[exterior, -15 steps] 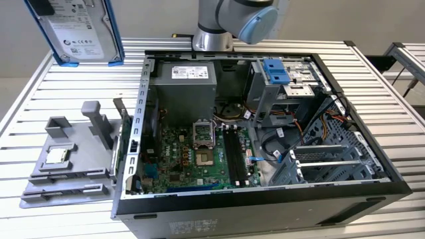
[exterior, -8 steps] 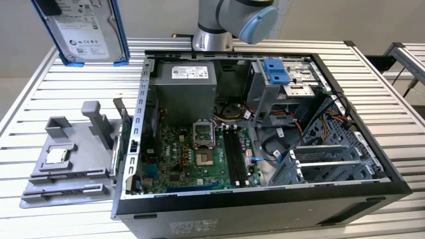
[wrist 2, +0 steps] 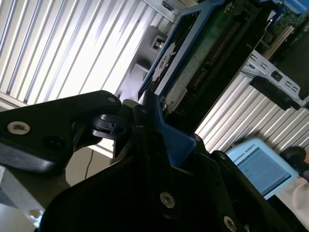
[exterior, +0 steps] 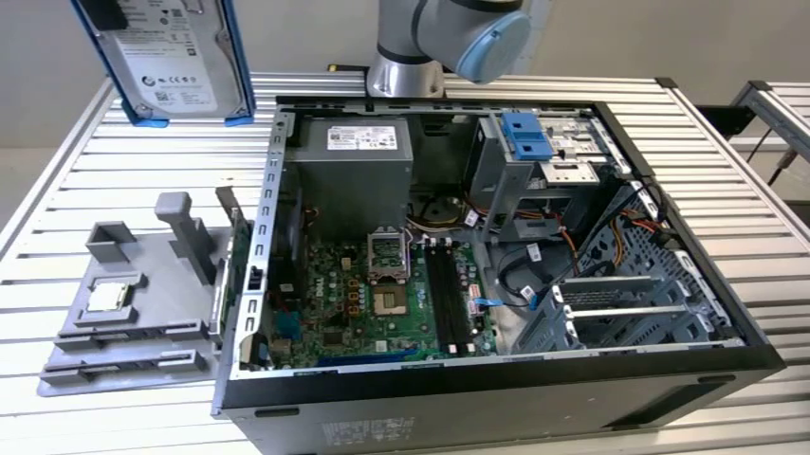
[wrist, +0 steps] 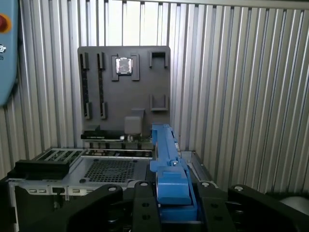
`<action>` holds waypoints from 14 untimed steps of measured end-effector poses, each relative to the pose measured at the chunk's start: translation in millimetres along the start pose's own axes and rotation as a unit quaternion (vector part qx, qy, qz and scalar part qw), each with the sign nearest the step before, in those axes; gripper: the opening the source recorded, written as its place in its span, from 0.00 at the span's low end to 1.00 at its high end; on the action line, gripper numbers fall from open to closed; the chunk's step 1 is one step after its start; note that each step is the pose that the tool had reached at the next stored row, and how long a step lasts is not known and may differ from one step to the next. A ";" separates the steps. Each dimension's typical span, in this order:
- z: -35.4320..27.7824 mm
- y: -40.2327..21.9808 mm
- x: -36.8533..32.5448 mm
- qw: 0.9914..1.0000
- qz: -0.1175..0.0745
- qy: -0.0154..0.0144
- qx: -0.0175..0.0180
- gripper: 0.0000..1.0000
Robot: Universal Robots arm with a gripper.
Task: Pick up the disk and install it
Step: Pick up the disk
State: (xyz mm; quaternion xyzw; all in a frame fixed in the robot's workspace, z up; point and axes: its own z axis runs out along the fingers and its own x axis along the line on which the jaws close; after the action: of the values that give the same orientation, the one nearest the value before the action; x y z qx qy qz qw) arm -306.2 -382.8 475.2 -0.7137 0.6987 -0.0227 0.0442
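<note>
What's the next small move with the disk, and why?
Probably translate toward the exterior view's right, keeping height: the gripper holds the disk by its blue carrier outside the open case, and the drive cage sits inside it, farther right.

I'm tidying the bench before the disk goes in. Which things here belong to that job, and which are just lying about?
In the job: the disk, clamped in the gripper; the open computer case.
Lying about: the grey tray; the small chip on it.
</note>
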 end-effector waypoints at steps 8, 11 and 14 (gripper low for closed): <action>0.8 -8.1 0.2 1.000 0.000 0.000 0.000 0.00; 1.3 -13.1 0.3 1.000 0.000 0.000 0.000 0.00; 1.7 -18.1 0.4 1.000 0.000 0.000 0.000 0.00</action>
State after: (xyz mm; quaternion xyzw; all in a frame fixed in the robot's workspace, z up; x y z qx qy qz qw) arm -288.0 -382.8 475.2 -0.7138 0.6986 -0.0227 0.0441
